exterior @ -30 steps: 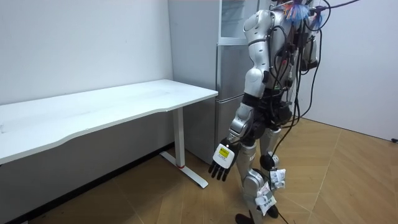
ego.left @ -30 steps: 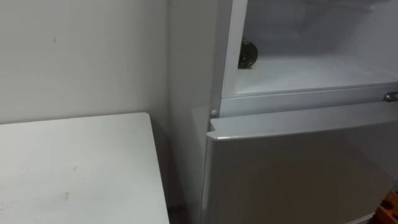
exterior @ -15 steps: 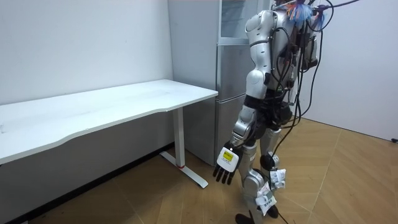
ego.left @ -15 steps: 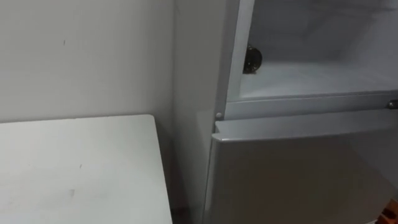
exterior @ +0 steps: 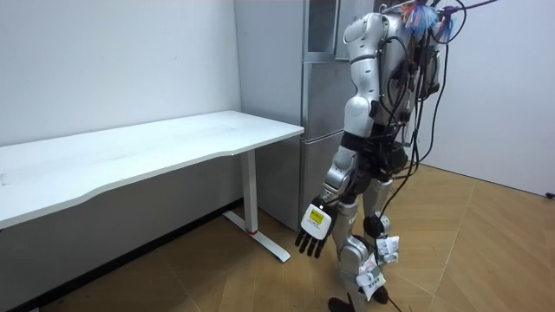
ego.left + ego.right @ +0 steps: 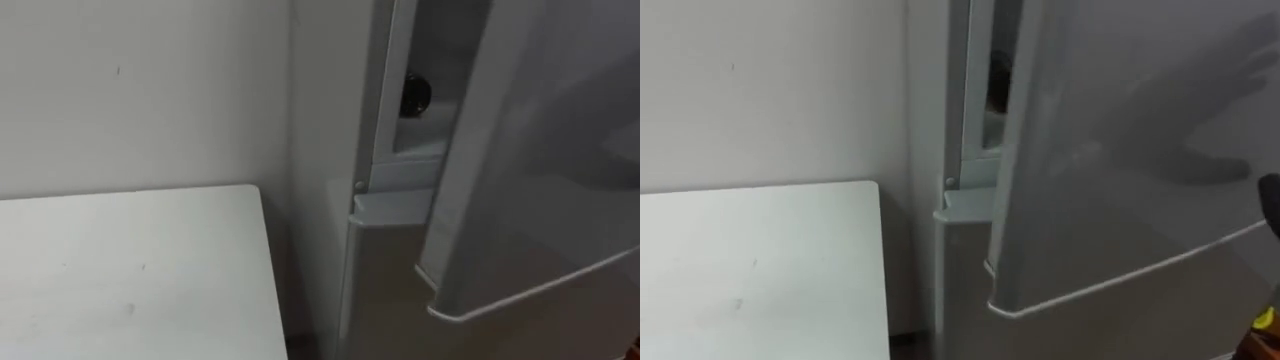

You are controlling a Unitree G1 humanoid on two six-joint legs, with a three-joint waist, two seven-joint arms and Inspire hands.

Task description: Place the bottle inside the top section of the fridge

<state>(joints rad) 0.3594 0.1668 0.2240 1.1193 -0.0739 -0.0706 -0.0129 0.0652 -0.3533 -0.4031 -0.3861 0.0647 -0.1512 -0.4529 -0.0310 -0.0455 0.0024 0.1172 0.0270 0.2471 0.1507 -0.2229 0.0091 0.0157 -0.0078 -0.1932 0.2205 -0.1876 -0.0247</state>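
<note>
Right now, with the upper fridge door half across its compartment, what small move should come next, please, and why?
Probably push the grey upper fridge door fully shut: it stands ajar, and a dark round object, likely the bottle, already sits inside the compartment.

The eye views are dim, the fridge door [image 6: 540, 170] shaded; the room view is evenly bright

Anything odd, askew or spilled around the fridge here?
Nothing looks damaged or spilled. The upper fridge door stands partly open across the compartment, where a dark round thing sits at the left; whether it is the bottle I cannot tell. The left hand hangs open.
</note>
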